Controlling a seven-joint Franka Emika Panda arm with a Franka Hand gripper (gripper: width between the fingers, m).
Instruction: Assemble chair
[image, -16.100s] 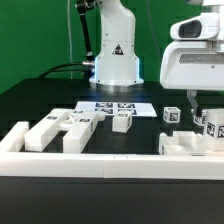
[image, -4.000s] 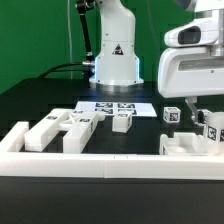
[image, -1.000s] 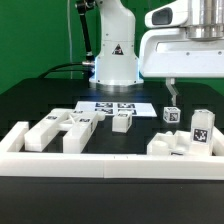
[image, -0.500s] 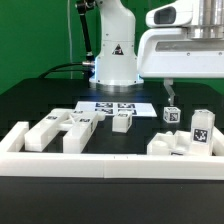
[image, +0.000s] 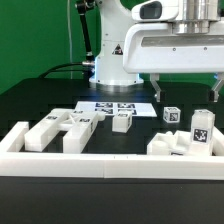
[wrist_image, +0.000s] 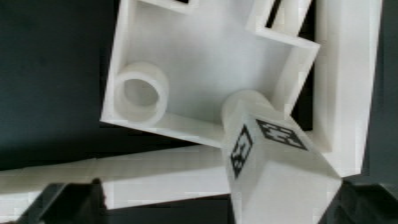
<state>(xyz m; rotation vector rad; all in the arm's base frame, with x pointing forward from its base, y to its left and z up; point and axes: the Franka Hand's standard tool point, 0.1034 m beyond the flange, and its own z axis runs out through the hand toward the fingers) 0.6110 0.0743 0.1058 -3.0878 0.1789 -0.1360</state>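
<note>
Chair parts (image: 185, 142) lie seemingly below the spread fingers (image: 157, 90), untouched

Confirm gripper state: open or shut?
Open. The gripper has its fingers spread wide apart above the chair parts, and nothing is held between them.

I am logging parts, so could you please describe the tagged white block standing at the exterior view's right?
The tagged block is white, boxy and plastic-looking, with a black-and-white square tag on one face. It stands about upright, set in a corner of the flat slab, which has a round hole. The open claw hovers above without touching it.
</note>
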